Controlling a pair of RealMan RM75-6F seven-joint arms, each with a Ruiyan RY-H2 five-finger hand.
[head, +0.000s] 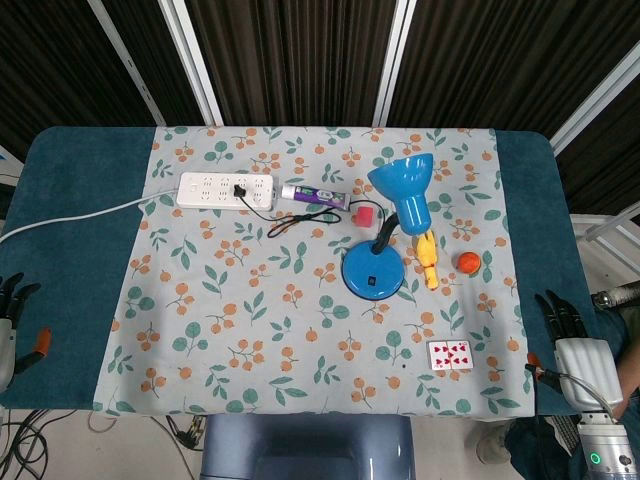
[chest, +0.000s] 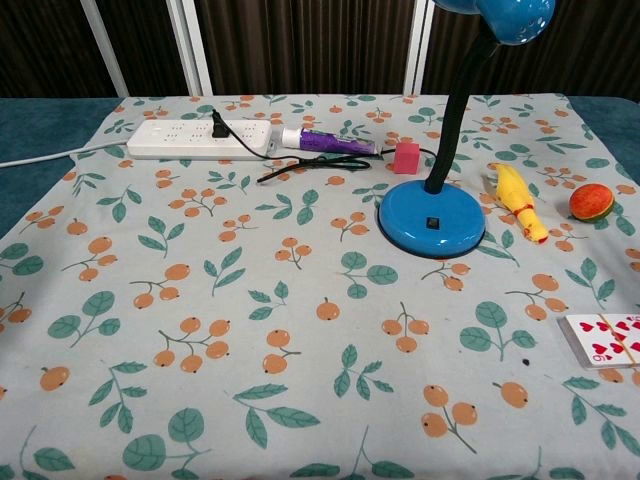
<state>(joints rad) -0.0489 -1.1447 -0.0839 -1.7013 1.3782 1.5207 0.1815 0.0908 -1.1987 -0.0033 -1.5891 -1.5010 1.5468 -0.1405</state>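
Observation:
My left hand hangs over the table's left front part, its dark fingers pointing up and apart, holding nothing. My right hand hangs over the right front corner, fingers likewise spread and empty; the playing cards lie nearest it. A blue desk lamp stands right of centre, its black cord plugged into a white power strip. The chest view shows neither hand.
A purple tube and a pink cube lie behind the lamp. A yellow rubber chicken and an orange fruit lie to its right. A floral cloth covers the blue table.

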